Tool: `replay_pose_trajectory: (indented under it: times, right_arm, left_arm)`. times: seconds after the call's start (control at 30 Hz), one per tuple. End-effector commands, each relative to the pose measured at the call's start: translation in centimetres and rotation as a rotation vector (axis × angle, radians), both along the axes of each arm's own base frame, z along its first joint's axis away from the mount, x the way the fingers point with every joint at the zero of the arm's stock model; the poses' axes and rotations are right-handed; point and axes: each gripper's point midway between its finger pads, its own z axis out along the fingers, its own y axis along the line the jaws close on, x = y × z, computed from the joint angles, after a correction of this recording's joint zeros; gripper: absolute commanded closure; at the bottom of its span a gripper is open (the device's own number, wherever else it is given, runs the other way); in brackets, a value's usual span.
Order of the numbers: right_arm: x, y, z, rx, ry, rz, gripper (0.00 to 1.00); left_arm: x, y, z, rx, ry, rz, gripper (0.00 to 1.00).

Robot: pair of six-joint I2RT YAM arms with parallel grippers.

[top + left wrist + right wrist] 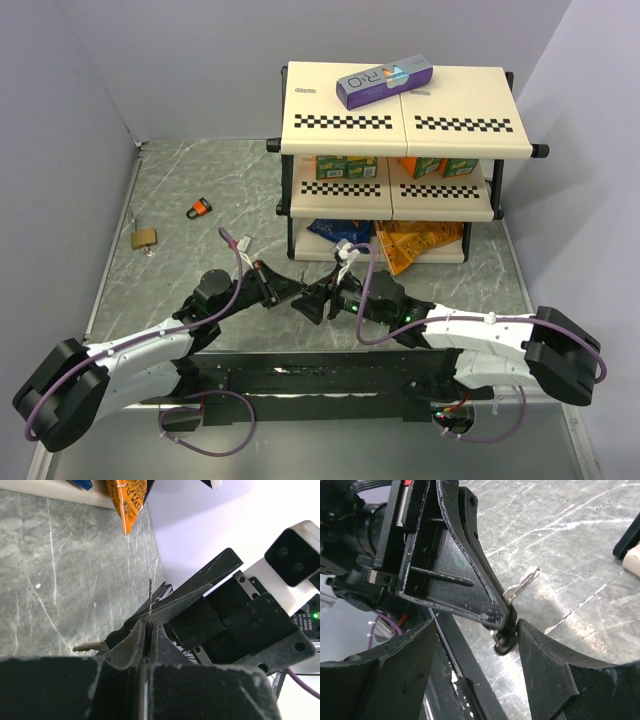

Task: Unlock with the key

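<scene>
Top view, worktop: grey marbled worktop (180, 170) with a cream three-tier shelf rack with checkered edges (400, 125) at its far side, a purple carton (383, 82) lying on the rack's top.
Top view, padlocks: small orange-and-black padlock (201, 208) and brass padlock (144, 237) lie far left, near each other and well apart from both arms.
Top view, pincers: left pincer (288, 291) and right pincer (318, 300) meet tip to tip at the near centre, in front of the rack.
Left wrist view, left pincer: closed, clamping the tiny thin silver metal key (150, 597), whose blade stands edge-on from between the fingertips.
Left wrist view, second blade: another silver key blade (90, 647) juts left just beside the fingers.
Left wrist view, right pincer: directly opposite, its black fingers reaching alongside the left fingertips.
Right wrist view, right pincer: open, jaws wide apart, with the left pincer's finger (470, 580) in the gap.
Right wrist view, key: blade projects past that finger's tip above the worktop; a small black loop (504, 642) hangs below the tip.
</scene>
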Motion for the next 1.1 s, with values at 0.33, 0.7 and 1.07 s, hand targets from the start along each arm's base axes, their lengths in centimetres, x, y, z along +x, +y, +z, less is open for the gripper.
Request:
replay_pose_trajectory:
  times: [0.33, 0.7, 1.07]
  right_arm:
    - [0.7, 2.1, 1.2, -0.008, -0.063, 0.013, 0.79]
    - [0.0, 1.9, 1.1, -0.013, -0.052, 0.043, 1.0]
    - [-1.6, 1.8, 0.8, -0.03, -0.05, 0.13, 1.0]
  left_arm:
    - [-0.8, 0.0, 2.7, -0.072, -0.044, -0.026, 0.99]
    - [-0.7, -0.1, 2.6, -0.053, -0.053, -0.025, 0.51]
    - [-0.4, -0.5, 1.0, -0.002, -0.007, -0.041, 0.36]
